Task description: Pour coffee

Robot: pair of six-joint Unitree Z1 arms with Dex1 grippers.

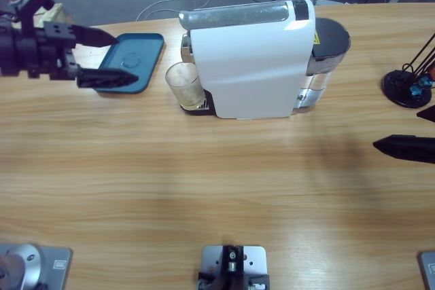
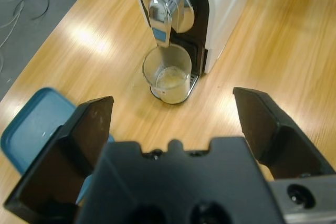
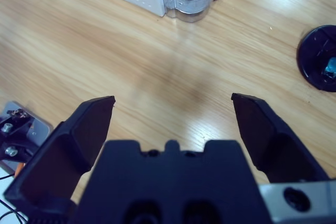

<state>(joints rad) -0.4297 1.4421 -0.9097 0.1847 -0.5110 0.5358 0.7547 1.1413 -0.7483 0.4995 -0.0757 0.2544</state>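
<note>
A: Which arm is nearer the cup (image 1: 183, 83)?

B: The left gripper (image 1: 102, 56), jaws wide and empty above the blue tray (image 1: 146, 52); the upright cup stands off to its right, under the coffee machine (image 1: 255, 59) spout.

A: And the coffee (image 2: 169, 81)?

B: Only the left wrist view shows it, a pale film in the cup's bottom. The right gripper (image 3: 173, 108) is wide, empty and well apart.

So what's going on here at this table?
Nothing is being held yet. The left claw, wide open, hovers over the blue plastic tray, facing the clear plastic cup holding a little pale coffee under the white coffee machine's spout. The right claw, also open, hangs over bare wooden table.
</note>
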